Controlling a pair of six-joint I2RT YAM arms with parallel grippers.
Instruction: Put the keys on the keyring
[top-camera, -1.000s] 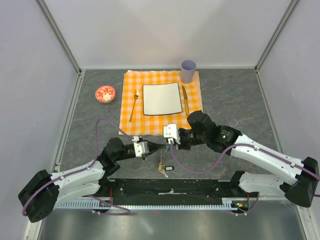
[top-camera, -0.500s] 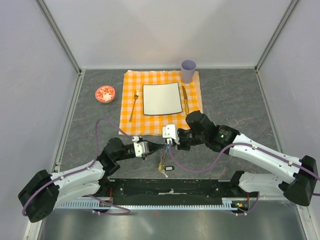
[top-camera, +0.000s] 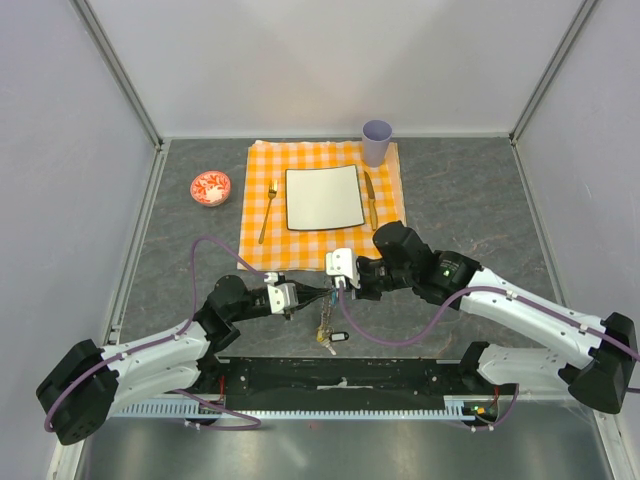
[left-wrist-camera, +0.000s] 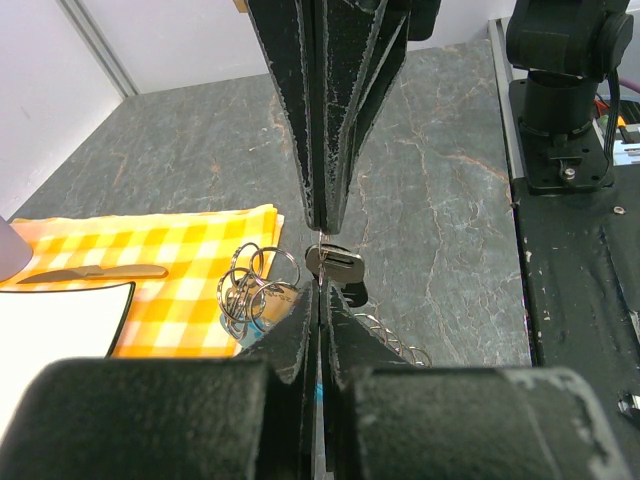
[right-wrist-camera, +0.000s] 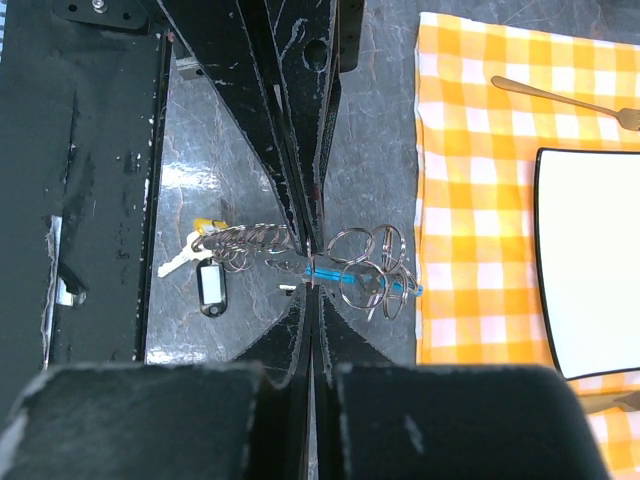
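Right pincer (right-wrist-camera: 312, 298) barely shifted, silvery keyring (right-wrist-camera: 362, 268), turquoise tag

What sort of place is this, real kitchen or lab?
Probably a lab test cell staged as a dinner setting: white walls on metal posts, a plate and cup on a checked cloth.

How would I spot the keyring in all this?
Find the orange checked cloth. At its near edge, where both arms' fingers meet, sits the keyring, a cluster of thin silvery loops. Its bright turquoise tag sets it apart from the keys at the chain's far end.
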